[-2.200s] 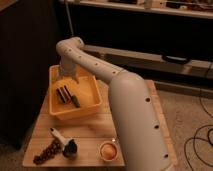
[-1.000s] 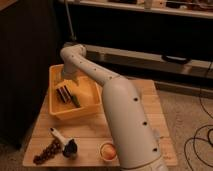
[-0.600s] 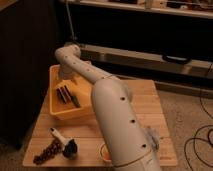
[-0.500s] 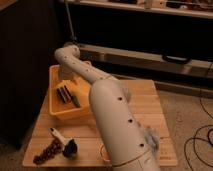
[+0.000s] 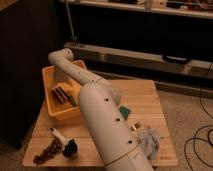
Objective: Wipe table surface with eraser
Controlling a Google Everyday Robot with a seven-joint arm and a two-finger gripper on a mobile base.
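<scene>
The eraser [image 5: 61, 94], a dark block with reddish stripes, lies inside the yellow bin [image 5: 50, 102] at the back left of the table surface [image 5: 145, 95]. My arm rises from the bottom of the view, bends at the bin's far edge and turns down into it. The gripper [image 5: 60, 79] hangs just above the eraser, partly hidden by the wrist. I cannot tell whether it touches the eraser.
A teal sponge [image 5: 124, 112] lies beside my arm at mid-table. A crumpled grey cloth [image 5: 149, 140] sits at the front right. A white bottle [image 5: 57, 135], a dark lump [image 5: 70, 148] and a brown cluster [image 5: 46, 152] lie at the front left. Dark shelving stands behind the table.
My arm has swung left and nearer the camera, now covering more of the table's middle. The wrist has stayed over the yellow bin, and the eraser has shifted slightly left with the bin.
</scene>
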